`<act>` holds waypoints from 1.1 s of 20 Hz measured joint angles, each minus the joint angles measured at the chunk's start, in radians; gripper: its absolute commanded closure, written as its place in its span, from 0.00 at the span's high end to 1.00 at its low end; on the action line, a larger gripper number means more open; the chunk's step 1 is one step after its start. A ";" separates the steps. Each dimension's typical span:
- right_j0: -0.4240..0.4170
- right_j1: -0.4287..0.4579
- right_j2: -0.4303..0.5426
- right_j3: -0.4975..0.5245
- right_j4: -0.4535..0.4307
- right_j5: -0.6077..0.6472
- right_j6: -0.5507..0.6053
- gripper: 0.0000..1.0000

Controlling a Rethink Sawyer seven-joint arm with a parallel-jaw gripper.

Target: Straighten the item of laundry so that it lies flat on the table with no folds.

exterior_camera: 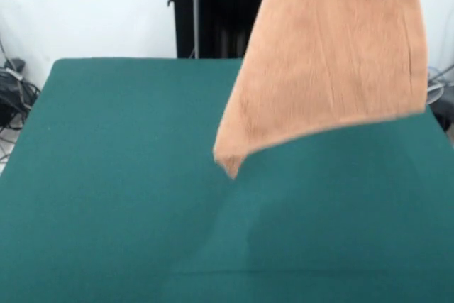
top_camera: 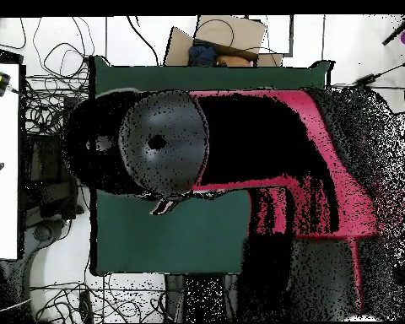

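We judge the towel (exterior_camera: 333, 62) is hoisted clear of the worktop (exterior_camera: 106, 196) so it hangs out its folds before being laid down. In the front view it hangs at about one o'clock, its lowest corner pointing toward centre, not touching the green cloth. Orange-tan terry, one broad sheet, faint vertical creases. Overhead, the arm (top_camera: 273, 152) hides it. The pincer is closed on the towel.

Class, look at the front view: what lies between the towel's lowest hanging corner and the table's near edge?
Nothing. In the front view the towel hangs in the air, and from its lowest corner down to the near edge the table shows only bare green cloth.
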 measured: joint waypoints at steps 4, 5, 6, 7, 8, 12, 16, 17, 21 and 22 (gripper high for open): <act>0.011 -0.028 0.000 -0.008 0.012 0.028 0.000 0.00; 0.012 -0.032 -0.001 -0.007 0.015 0.028 0.000 0.00; 0.012 -0.036 -0.001 -0.008 0.019 0.028 0.000 0.00; 0.012 -0.038 -0.002 -0.007 0.022 0.028 0.000 0.00; 0.013 -0.041 -0.005 -0.008 0.026 0.028 0.000 0.00; 0.024 -0.042 -0.025 -0.007 0.029 0.028 0.000 0.00; 0.045 -0.032 -0.051 -0.006 0.028 0.009 0.000 0.00; 0.047 -0.028 -0.052 -0.005 0.027 -0.002 0.000 0.00; 0.048 0.006 -0.053 -0.002 0.024 -0.076 0.000 0.00; 0.048 0.020 -0.053 -0.001 0.024 -0.100 0.000 0.00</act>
